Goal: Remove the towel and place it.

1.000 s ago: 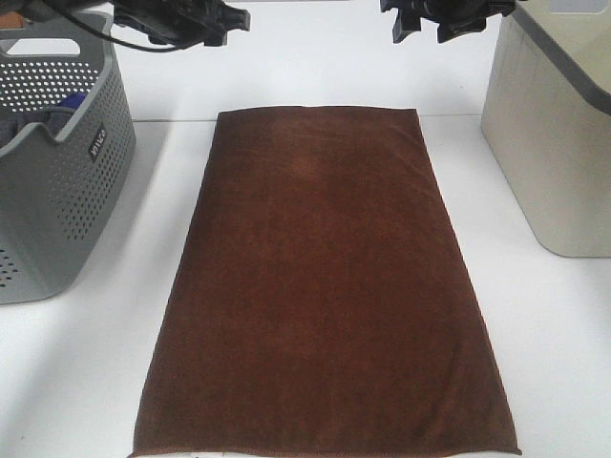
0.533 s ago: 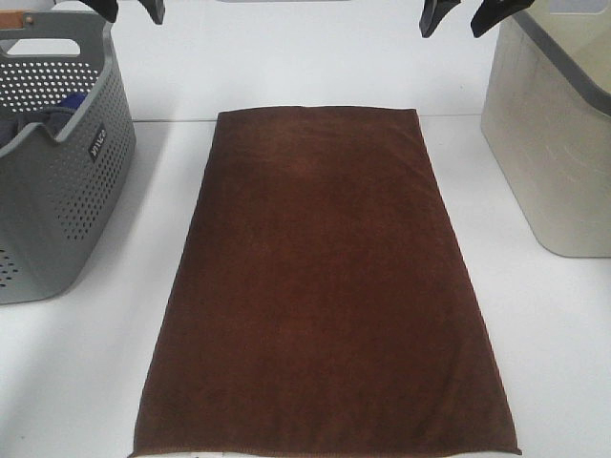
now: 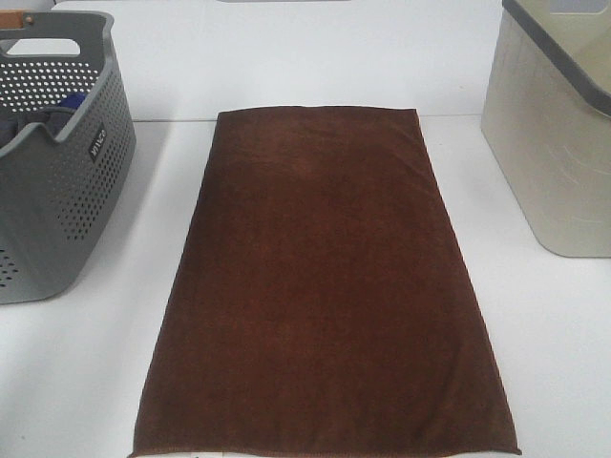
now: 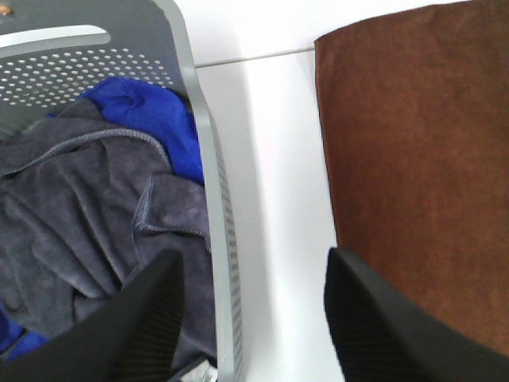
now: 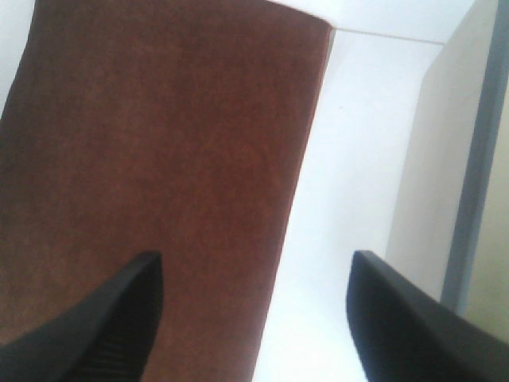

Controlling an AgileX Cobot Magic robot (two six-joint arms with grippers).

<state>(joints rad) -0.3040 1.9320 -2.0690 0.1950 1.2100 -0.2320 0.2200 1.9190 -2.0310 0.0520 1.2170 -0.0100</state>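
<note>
1. Large reddish-brown plush towel (image 3: 325, 286): I see it spread flat on the white table (image 3: 554, 343), between both containers.
2. Grey perforated plastic basket (image 3: 57, 181), beige rectangular bin (image 3: 549, 143): flanking it.
3. Left gripper (image 4: 250, 318), right gripper (image 5: 254, 318): jaws spread, empty, above the towel's side edges.

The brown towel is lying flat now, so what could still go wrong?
The towel lies spread on the white table, its near edge at the bottom border of the high view; whether it overhangs cannot be told, but it could slide off if it does. The left hand hangs open by the grey basket; a low move might bump its wall. The right hand hangs open beside the beige bin and might clip it.
</note>
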